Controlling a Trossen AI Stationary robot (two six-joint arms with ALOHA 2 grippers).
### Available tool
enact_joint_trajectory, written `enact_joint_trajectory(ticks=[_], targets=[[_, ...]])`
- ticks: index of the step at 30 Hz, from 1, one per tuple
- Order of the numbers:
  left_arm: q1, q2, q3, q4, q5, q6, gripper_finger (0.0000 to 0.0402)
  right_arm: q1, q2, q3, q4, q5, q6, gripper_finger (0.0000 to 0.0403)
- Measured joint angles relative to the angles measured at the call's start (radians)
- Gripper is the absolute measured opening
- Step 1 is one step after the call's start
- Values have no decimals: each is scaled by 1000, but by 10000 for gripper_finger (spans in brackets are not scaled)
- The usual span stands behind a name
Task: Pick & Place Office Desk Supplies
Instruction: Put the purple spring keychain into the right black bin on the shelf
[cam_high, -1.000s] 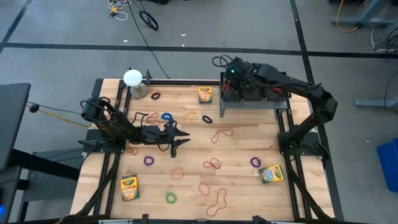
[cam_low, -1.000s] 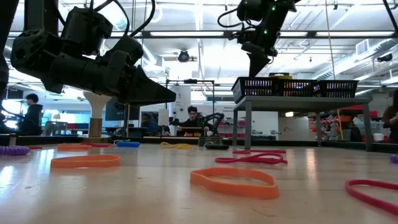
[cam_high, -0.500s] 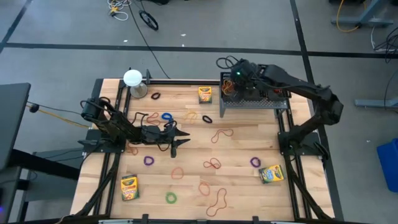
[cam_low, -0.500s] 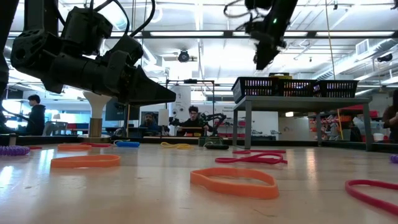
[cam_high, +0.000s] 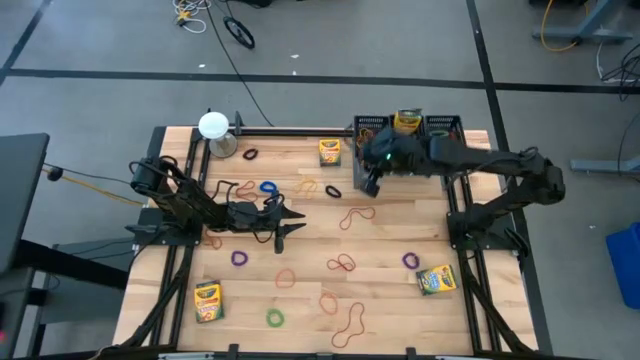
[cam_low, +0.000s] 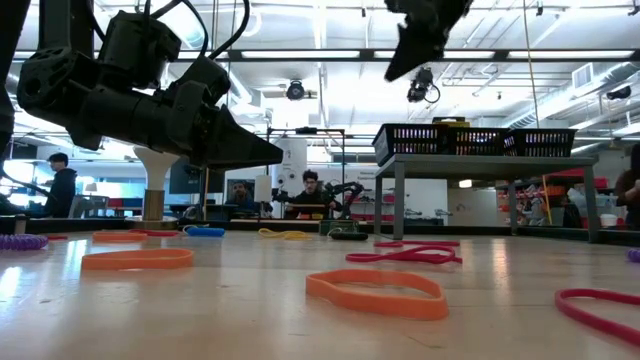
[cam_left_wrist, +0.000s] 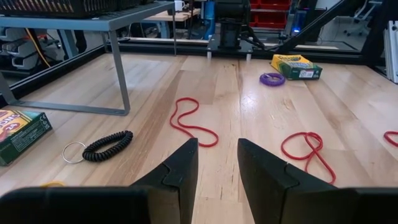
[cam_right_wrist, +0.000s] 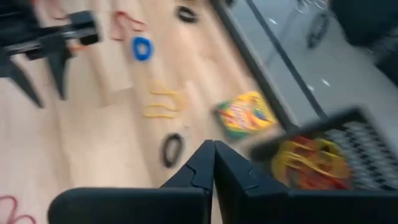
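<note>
Left gripper (cam_high: 283, 224): left-centre of the high view, low over the wooden table (cam_high: 390, 215); fingers (cam_left_wrist: 177, 171) set a little apart with nothing between them.
Right gripper (cam_high: 368, 184): upper centre-right of the high view, just off the front left corner of the black wire-mesh rack (cam_high: 440, 127); fingers (cam_right_wrist: 202, 165) pressed together, holding nothing.
Rack contents: a yellow crayon box (cam_high: 407, 121) lies in the rack, at the top of the high view; the right wrist view shows a blurred tangle of yellow and red bands (cam_right_wrist: 314, 163) in a mesh compartment.
Crayon box by rack (cam_high: 330, 152): on the table just left of the rack, upper centre.
Crayon box, lower left (cam_high: 208, 300): near the table's lower left corner.
Crayon box, lower right (cam_high: 437, 280): lower right, with a purple band (cam_high: 410, 261) just beside it.
Black coil band (cam_high: 333, 190): on the table near the right gripper, upper centre; in the left wrist view it carries a small metal ring.
Blue band (cam_high: 268, 187): upper left of centre, above the left gripper.
Red loops (cam_high: 357, 216): centre of the table, right of the left gripper; another red pair (cam_high: 343, 264) lies lower down.
Green band (cam_high: 275, 318): bottom centre-left.
Orange band (cam_low: 376, 292): nearest the camera in the low view, flat on the table.
White round-topped object (cam_high: 214, 127): upper left corner of the table.
Background: people (cam_low: 311, 190) sit at desks in the room beyond the table in the low view.
</note>
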Motion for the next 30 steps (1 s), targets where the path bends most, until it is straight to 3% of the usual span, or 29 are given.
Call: enact_joint_trajectory(ticks=[7,14,19,25,30], targets=[[0,0,0,1,0,0,119,113,-1,-275,372,-28,-20,9],[0,0,31,1,0,0,119,275,-1,-396,506,27,-17,4],[0,0,62,2,0,-6,119,373,-1,-518,702,56,10,9],[0,0,76,2,1,-143,119,436,-1,-684,948,61,53,5],[2,0,76,7,-7,-136,119,453,-1,-772,1066,61,53,6]])
